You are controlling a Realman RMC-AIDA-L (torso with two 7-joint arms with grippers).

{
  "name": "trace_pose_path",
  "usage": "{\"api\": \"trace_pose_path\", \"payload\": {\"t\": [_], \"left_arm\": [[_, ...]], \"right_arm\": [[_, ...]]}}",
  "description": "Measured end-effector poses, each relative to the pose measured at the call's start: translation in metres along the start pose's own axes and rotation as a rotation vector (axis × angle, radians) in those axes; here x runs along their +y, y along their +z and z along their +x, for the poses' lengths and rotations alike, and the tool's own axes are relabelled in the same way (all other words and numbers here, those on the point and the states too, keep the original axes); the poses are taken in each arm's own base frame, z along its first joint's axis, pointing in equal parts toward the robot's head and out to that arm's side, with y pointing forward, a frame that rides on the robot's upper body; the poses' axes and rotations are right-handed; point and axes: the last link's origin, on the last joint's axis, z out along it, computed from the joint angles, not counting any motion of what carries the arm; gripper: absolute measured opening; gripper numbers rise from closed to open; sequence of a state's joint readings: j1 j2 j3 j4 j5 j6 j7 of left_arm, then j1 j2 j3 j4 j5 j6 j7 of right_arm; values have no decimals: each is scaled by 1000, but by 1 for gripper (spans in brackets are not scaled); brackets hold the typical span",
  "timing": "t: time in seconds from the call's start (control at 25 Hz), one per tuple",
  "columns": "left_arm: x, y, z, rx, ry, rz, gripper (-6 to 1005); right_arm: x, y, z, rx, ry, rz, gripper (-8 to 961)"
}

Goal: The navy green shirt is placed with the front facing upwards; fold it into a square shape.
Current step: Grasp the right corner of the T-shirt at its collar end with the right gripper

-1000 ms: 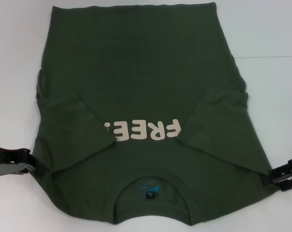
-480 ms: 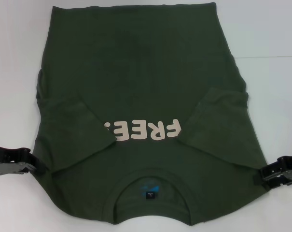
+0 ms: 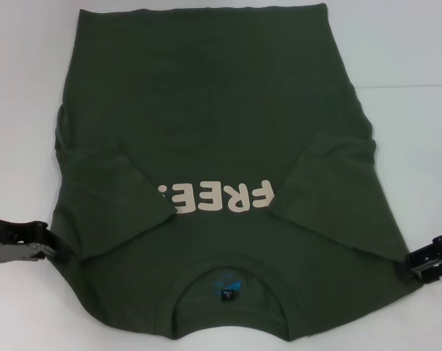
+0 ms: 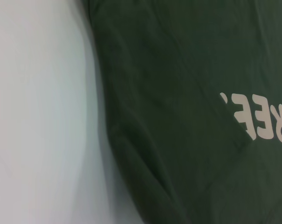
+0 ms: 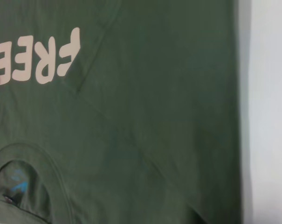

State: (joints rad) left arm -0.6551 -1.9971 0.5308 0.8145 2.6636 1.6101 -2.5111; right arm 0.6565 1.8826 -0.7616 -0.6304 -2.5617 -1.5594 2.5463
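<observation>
The navy green shirt (image 3: pixel 206 110) lies flat on the white table, front up, with its collar (image 3: pixel 178 300) towards me and both short sleeves folded in over the chest. The cream "FREE!" print (image 3: pixel 217 197) is partly covered by the sleeves. My left gripper (image 3: pixel 51 248) sits at the shirt's left edge beside the shoulder. My right gripper (image 3: pixel 409 265) sits at the right edge beside the other shoulder. The left wrist view shows the shirt (image 4: pixel 178 93) with its print (image 4: pixel 257 116). In the right wrist view the shirt (image 5: pixel 154 93) and its collar (image 5: pixel 47 163) show.
The white table (image 3: pixel 410 58) shows bare on both sides of the shirt. A faint seam line (image 3: pixel 403 86) crosses the table at the right. The shirt's hem (image 3: pixel 199 9) reaches the far edge of the head view.
The right gripper pushed in towards the shirt's edge, then drew back a little. The left gripper stayed where it was. The shirt has not shifted.
</observation>
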Motion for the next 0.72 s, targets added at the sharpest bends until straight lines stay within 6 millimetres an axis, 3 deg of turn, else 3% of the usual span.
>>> {"api": "trace_pose_path", "payload": {"t": [0.72], "left_arm": [[1, 0, 1, 1, -1, -1, 51]], "right_arm": [[-2, 1, 0, 12, -7, 24, 649]]}}
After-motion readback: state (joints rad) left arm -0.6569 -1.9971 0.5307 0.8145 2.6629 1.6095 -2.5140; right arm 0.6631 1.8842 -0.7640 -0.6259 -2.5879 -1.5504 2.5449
